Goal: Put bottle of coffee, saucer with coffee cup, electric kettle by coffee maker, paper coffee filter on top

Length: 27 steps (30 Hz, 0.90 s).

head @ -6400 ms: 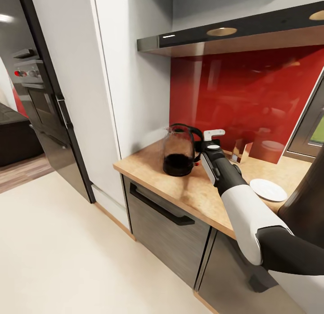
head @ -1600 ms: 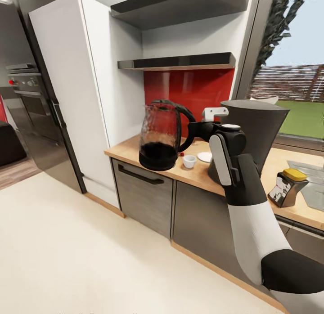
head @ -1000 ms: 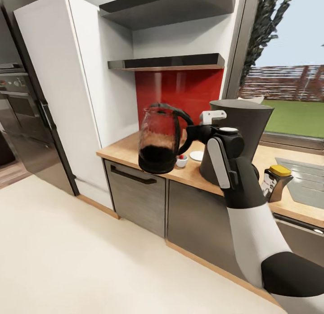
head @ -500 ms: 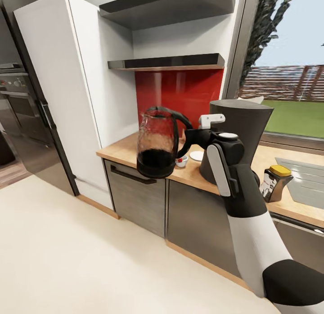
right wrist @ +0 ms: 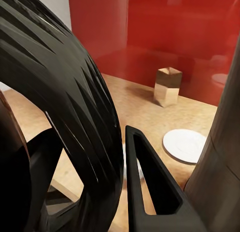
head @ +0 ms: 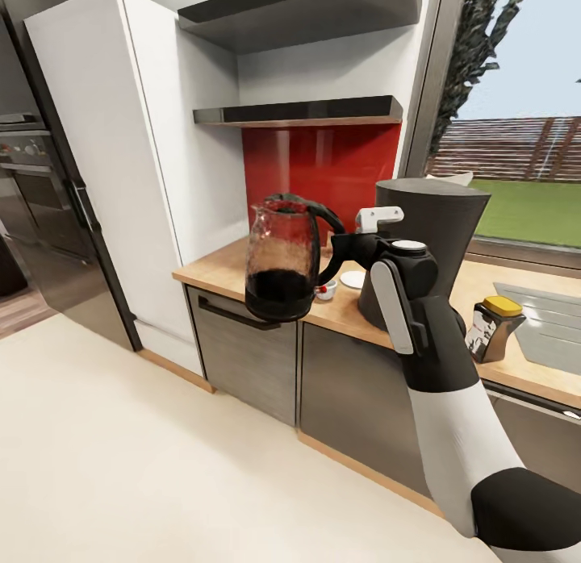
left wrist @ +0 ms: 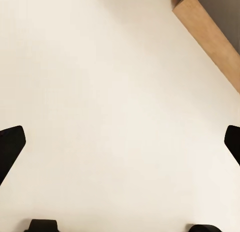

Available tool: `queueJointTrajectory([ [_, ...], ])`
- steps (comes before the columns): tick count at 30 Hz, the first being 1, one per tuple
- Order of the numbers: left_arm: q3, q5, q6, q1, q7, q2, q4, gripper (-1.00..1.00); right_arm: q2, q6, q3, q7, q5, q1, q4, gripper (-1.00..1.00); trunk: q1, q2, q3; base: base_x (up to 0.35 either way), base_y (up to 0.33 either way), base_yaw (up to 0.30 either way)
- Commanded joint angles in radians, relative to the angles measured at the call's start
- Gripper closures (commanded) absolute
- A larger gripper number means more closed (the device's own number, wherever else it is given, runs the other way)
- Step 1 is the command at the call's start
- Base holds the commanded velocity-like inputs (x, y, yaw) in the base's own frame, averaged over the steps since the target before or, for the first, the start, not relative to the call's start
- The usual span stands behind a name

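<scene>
Kitchen, light-wood worktop point(head: 234, 274) under red backsplash | right gripper point(head: 343, 248) jaws clamped on electric kettle point(head: 280, 260) handle, held upright in air before the worktop edge, probably to clear it | coffee maker point(head: 428, 232) stands on worktop, its destination neighbour | left gripper point(left wrist: 120, 142) jaws wide apart, empty, over floor

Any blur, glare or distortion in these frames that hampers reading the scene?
Head view: sharp, wide-angle bending at the edges, soft sheen on the red backsplash. Right wrist view: the electric kettle handle looms huge, backsplash reflections. Left wrist view: pale, nearly featureless floor.
</scene>
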<state>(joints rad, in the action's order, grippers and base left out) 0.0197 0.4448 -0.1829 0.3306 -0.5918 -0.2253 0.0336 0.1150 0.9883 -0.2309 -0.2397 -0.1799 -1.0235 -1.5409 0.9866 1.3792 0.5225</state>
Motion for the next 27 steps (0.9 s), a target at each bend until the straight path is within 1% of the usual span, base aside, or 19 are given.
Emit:
queueJointTrajectory([
  [1, 0.002, -0.001, -0.004, 0.001, -0.003, 0.0, -0.001, -1.0, 0.0, 0.003, -0.001, -0.011, -0.009, -0.001, -0.001, 1.0, 0.0, 0.001, 0.001, 0.0, 0.0, 0.0],
  [5, 0.002, -0.001, -0.004, 0.001, -0.003, 0.0, -0.001, -1.0, 0.0, 0.003, -0.001, -0.01, -0.01, 0.0, -0.001, 1.0, 0.0, 0.001, 0.001, 0.0, 0.0, -0.018],
  [8, 0.002, -0.001, -0.004, 0.001, -0.003, 0.0, -0.001, -1.0, 0.0, 0.004, -0.001, -0.01, -0.01, 0.0, 0.0, 1.0, 0.0, 0.001, 0.001, 0.0, 0.0, -0.144],
  [19, 0.002, -0.001, -0.004, 0.001, -0.003, 0.0, -0.001, -1.0, 0.0, 0.004, -0.001, -0.01, -0.01, 0.0, 0.001, 1.0, 0.0, 0.001, 0.001, 0.0, 0.0, -0.259],
  [27, 0.002, -0.001, -0.004, 0.001, -0.003, 0.0, -0.001, -1.0, 0.0, 0.004, -0.003, -0.01, -0.01, 0.0, 0.002, 1.0, 0.0, 0.001, 0.001, -0.071, 0.0, -0.04],
])
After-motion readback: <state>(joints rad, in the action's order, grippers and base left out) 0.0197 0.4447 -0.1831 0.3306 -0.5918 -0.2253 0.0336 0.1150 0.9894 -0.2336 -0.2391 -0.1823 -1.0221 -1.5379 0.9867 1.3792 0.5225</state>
